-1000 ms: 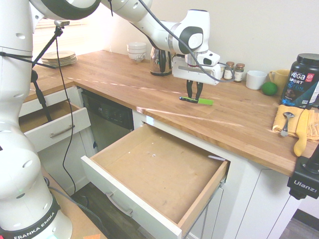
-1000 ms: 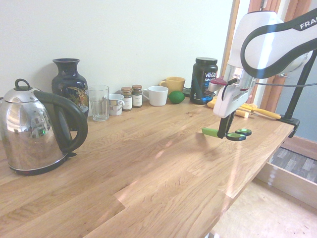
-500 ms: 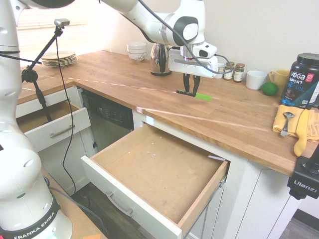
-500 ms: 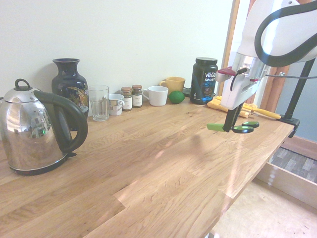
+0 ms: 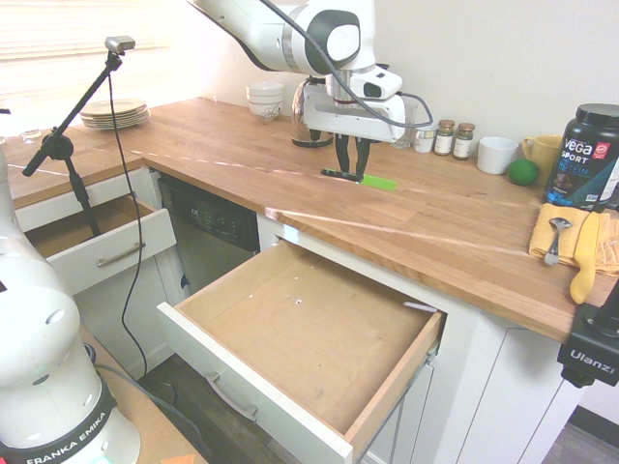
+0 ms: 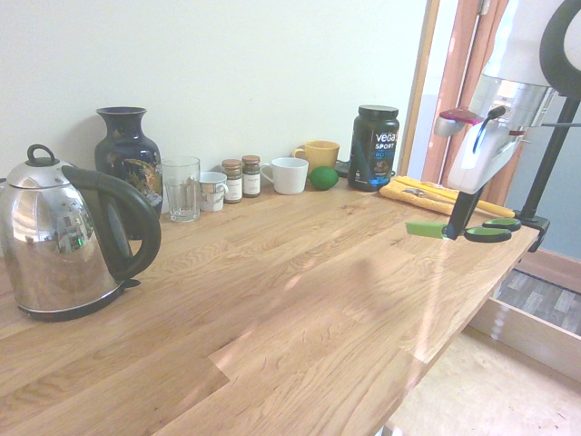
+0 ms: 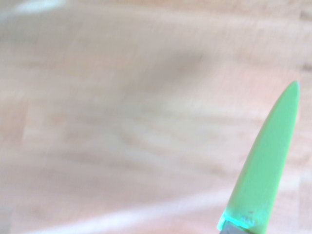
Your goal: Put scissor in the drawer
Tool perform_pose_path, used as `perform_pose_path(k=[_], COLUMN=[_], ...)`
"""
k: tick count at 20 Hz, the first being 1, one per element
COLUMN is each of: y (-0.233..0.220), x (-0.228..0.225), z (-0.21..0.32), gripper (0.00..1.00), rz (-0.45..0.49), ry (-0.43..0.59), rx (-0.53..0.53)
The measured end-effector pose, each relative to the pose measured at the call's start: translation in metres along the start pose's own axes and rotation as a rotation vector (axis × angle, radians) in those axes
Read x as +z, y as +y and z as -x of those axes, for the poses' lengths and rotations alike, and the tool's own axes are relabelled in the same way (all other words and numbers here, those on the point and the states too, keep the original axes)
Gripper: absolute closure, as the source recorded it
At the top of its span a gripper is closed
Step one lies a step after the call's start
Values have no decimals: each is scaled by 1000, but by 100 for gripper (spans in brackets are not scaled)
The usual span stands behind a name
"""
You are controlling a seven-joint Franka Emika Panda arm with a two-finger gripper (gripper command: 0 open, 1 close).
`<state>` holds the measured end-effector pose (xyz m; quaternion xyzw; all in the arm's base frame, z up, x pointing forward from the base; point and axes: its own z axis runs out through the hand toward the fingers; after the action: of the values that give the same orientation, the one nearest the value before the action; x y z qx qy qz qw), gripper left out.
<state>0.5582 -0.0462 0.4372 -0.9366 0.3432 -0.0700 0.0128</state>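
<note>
At upper centre of the first exterior view our claw [image 5: 350,174] is clenched on the small green-and-black plastic-handled scissor [image 5: 360,179], held level above the wooden table [image 5: 455,227]; we judge it light, stiff, slippery-sheathed, best pinched near the pivot.
</note>
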Motion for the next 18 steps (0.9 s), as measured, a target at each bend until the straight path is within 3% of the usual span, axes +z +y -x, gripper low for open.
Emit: perform_pose_path(k=[18], y=[39], x=[24], z=[131], gripper=[100], rz=[27], ry=[-16], rx=[39])
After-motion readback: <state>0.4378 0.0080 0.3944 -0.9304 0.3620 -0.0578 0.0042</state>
